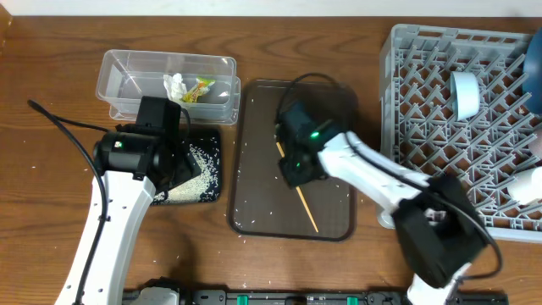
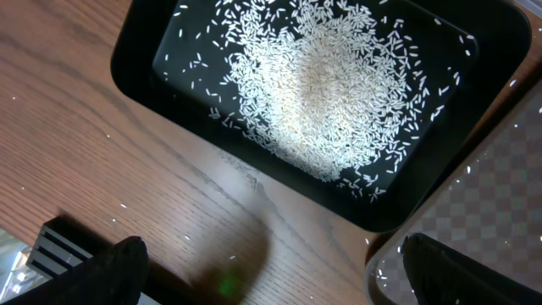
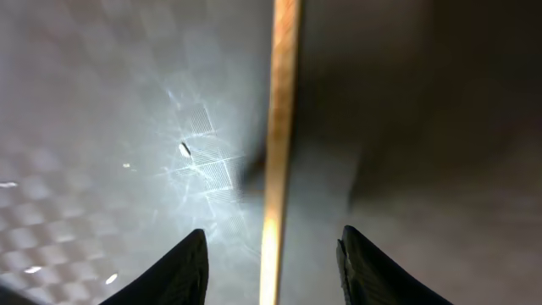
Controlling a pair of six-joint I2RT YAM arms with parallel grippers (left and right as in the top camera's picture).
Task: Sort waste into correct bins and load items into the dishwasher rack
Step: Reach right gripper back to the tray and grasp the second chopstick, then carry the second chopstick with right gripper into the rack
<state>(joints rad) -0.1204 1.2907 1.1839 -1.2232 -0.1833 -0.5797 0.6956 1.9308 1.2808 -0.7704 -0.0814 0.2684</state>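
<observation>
One thin wooden chopstick (image 3: 279,127) lies flat on the dark-brown serving tray (image 1: 254,195), framed between the parted, empty fingers of the right gripper (image 3: 271,263), which hangs low over it, probably to pinch it for the grey lattice dishwasher rack (image 1: 423,76)

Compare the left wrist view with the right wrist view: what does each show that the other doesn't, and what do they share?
Only the left wrist view shows the black tray holding a heap of rice grains, with bare wooden table beside it. Only the right wrist view shows a wooden chopstick lying between the open fingers of the right gripper. Both show the checkered surface of the dark-brown serving tray, seen at the lower right corner of the left wrist view, and a few stray grains.
</observation>
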